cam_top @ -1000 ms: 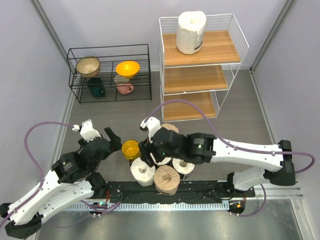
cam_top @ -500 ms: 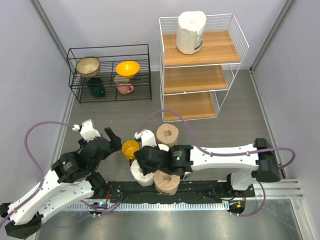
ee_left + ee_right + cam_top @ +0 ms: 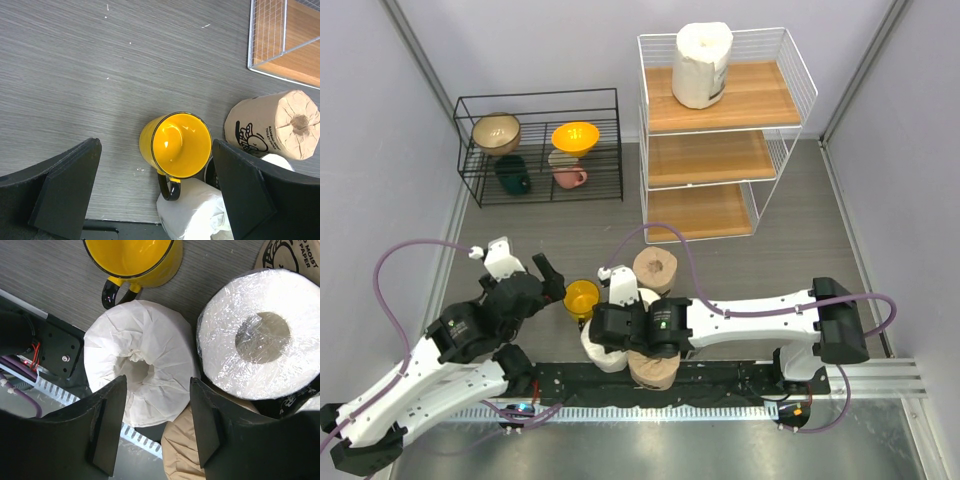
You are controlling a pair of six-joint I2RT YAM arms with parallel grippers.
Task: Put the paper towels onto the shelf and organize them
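One white paper towel roll (image 3: 702, 64) stands on the top board of the white wire shelf (image 3: 720, 158). Several rolls cluster near the arm bases: a beige printed roll (image 3: 655, 268), a white paper-wrapped roll (image 3: 603, 350) and a plain beige roll (image 3: 655, 368). My right gripper (image 3: 615, 325) hangs open over the cluster. In the right wrist view, the gripper (image 3: 157, 385) straddles the right side of the white paper-wrapped roll (image 3: 135, 365), beside a plastic-wrapped white roll (image 3: 260, 335) and the beige roll (image 3: 185, 450). My left gripper (image 3: 155, 145) is open and empty above the yellow cup (image 3: 175, 145).
The yellow cup (image 3: 582, 297) stands touching the left of the roll cluster. A low black wire rack (image 3: 540, 148) with bowls sits at the back left. A black rail (image 3: 720, 385) runs along the near edge. Grey walls close both sides.
My right arm has come down and slightly back towards the near edge, still over the roll cluster. The left arm has barely moved.
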